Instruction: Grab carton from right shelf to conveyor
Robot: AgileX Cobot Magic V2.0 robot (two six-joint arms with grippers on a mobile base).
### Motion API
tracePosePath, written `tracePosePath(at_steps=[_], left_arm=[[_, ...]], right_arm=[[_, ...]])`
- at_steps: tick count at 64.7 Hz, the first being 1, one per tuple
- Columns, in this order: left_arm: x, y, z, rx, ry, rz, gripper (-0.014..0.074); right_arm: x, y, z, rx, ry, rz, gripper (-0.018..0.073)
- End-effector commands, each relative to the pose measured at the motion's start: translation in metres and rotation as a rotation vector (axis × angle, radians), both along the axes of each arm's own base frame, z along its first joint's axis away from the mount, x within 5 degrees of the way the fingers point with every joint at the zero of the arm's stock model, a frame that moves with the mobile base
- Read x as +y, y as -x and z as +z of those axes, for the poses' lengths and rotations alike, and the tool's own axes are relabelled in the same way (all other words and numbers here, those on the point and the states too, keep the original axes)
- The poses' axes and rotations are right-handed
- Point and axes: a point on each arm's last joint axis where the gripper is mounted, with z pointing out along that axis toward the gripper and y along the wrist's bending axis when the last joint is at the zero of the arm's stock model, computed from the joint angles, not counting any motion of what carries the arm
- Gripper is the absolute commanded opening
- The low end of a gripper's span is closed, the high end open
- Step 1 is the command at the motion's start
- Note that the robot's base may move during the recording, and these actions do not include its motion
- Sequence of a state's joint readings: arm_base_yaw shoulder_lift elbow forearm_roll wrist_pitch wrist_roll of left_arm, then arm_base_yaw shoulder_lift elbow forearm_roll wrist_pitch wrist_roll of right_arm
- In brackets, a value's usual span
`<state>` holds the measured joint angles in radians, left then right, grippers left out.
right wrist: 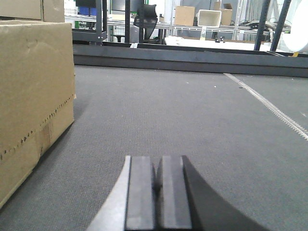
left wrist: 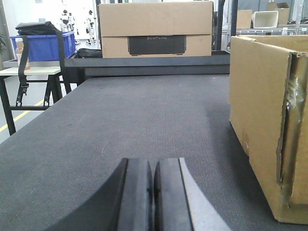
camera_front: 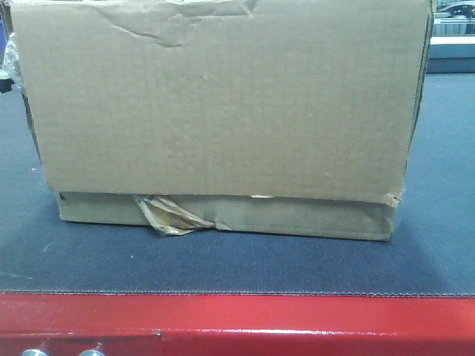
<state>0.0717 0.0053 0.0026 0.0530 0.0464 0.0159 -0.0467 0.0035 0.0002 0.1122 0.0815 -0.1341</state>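
The large plain brown corrugated cardboard carton [camera_front: 223,104] sat on the dark grey woven conveyor belt [camera_front: 223,263], near its red-framed front edge. My left tool [left wrist: 153,192] and right tool [right wrist: 158,192] hovered low on either side, pads pressed together, gripping nothing.

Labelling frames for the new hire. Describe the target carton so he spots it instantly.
Start at the wide dark grey woven conveyor belt with its glossy red metal frame. Sitting on the belt, filling most of the front view, is the large plain brown corrugated cardboard carton. Unlike the printed box behind the belt in the left wrist view, it has a ragged tuft of yellowish tape at its lower seam.
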Motion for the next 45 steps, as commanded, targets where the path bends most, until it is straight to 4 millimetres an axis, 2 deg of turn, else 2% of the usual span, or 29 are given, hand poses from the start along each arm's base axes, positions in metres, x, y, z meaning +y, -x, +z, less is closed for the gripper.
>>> tracePosePath(at_steps=[1, 45], left_arm=[[-0.0001, 0.0006, 0.0022, -0.020, 0.001, -0.001, 0.0015], [-0.0001, 0.0006, 0.0022, -0.020, 0.001, -0.001, 0.0015]], right_arm=[[-0.0006, 0.0004, 0.0030, -0.034, 0.006, -0.009, -0.0069], [-0.0006, 0.0004, 0.0030, -0.034, 0.006, -0.009, -0.0069]])
